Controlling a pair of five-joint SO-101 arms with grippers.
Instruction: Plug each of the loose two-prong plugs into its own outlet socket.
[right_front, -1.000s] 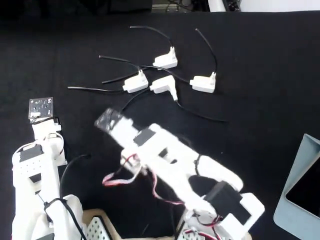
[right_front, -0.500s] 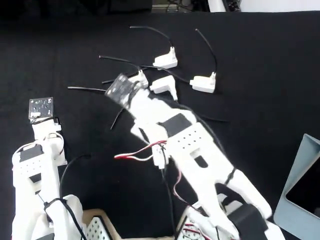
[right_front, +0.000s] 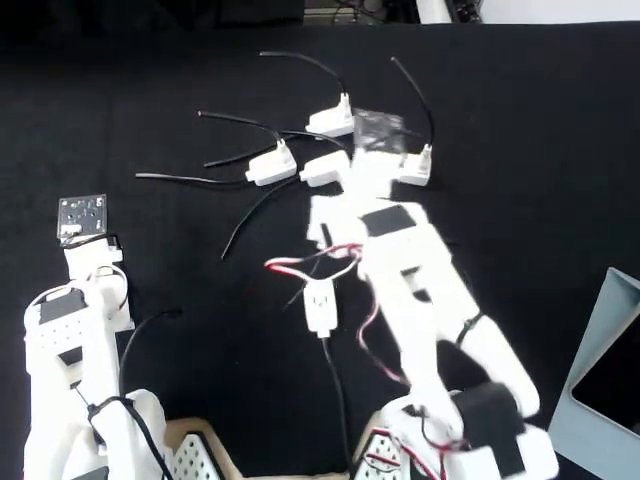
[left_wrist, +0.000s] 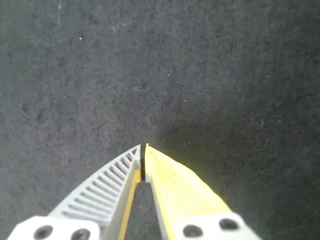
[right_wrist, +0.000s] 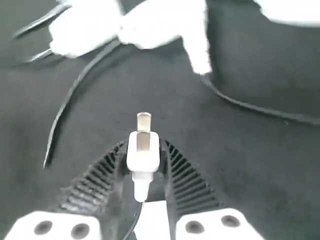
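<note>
Far centre, by the sockets (right_front: 270, 165): right gripper (right_wrist: 144, 148) clamped on plug (right_wrist: 143, 142); square prongs (right_wrist: 143, 120) to the slots, then push straight.

Blurred outlet sockets (right_wrist: 160, 22) run off the edge.

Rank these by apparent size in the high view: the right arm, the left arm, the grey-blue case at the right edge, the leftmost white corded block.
Largest to smallest:
1. right arm
2. left arm
3. grey-blue case, cut off by the frame, so unsure
4. leftmost white corded block
</note>
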